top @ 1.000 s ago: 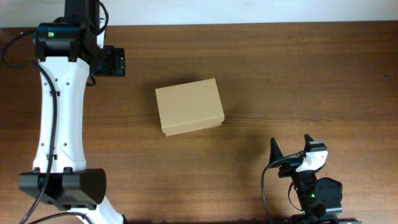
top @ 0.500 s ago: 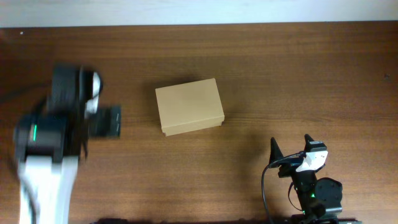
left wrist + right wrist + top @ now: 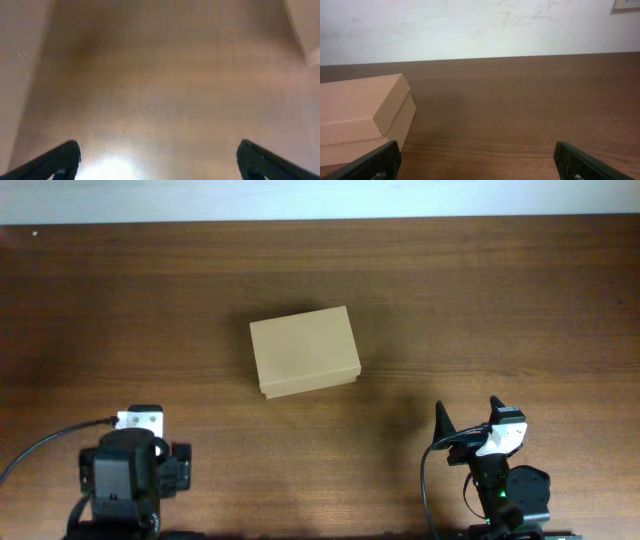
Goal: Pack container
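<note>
The container (image 3: 304,351), a plain tan cardboard box with its lid shut, sits on the wooden table (image 3: 480,300) a little left of centre. It also shows at the left edge of the right wrist view (image 3: 360,117). My left gripper (image 3: 158,159) is open and empty; its view is blurred and shows bare table and part of the box. In the overhead view the left arm (image 3: 130,475) is folded at the front left edge. My right gripper (image 3: 476,159) is open and empty, at the front right (image 3: 470,430), well short of the box.
A white wall (image 3: 480,25) runs behind the far table edge. The table stretches bare on both sides of the box and behind it. Cables run from both arm bases at the front edge.
My left arm has swung from the back left of the table down to the front left edge. The box and the right arm have not moved.
</note>
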Tool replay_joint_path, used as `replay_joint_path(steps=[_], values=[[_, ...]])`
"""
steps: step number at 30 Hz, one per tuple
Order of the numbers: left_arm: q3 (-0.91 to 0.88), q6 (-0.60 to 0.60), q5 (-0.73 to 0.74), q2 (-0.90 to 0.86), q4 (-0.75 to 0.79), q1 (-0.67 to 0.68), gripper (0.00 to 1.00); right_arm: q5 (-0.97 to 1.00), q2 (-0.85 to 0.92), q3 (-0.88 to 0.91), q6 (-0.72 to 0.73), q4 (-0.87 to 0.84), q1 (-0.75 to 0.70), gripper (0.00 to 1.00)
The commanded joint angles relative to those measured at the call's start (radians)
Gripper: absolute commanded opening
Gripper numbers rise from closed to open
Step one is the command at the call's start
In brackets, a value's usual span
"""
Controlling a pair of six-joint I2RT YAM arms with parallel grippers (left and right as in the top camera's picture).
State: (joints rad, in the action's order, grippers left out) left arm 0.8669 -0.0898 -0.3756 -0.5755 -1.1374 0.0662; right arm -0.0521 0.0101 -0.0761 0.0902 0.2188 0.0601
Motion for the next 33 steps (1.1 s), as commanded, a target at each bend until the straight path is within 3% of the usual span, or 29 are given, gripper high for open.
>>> replay_joint_path(steps=[1, 9, 12, 21, 27, 33], values=[[-0.049, -0.132, -0.051, 0.079, 0.225, -0.003, 1.0, 0.008, -0.008, 0.011, -0.004, -0.003, -0.003, 0.99], [-0.222, -0.136, 0.013, 0.213, 1.09, -0.003, 1.0, 0.008, -0.008, 0.011, -0.004, -0.003, -0.003, 0.99], [-0.344, -0.136, 0.013, 0.264, 1.276, -0.003, 1.0, 0.008, -0.008, 0.011, -0.004, -0.003, -0.003, 0.99], [-0.68, -0.136, 0.013, 0.456, 1.302, -0.003, 1.0, 0.008, -0.008, 0.011, -0.004, -0.003, -0.003, 0.99], [-0.811, -0.136, 0.013, 0.573, 1.303, -0.003, 1.0, 0.008, -0.008, 0.011, -0.004, -0.002, -0.003, 0.99], [-0.858, -0.136, 0.013, 0.571, 1.301, -0.034, 1.0, 0.008, -0.008, 0.011, -0.004, -0.002, -0.003, 0.99]])
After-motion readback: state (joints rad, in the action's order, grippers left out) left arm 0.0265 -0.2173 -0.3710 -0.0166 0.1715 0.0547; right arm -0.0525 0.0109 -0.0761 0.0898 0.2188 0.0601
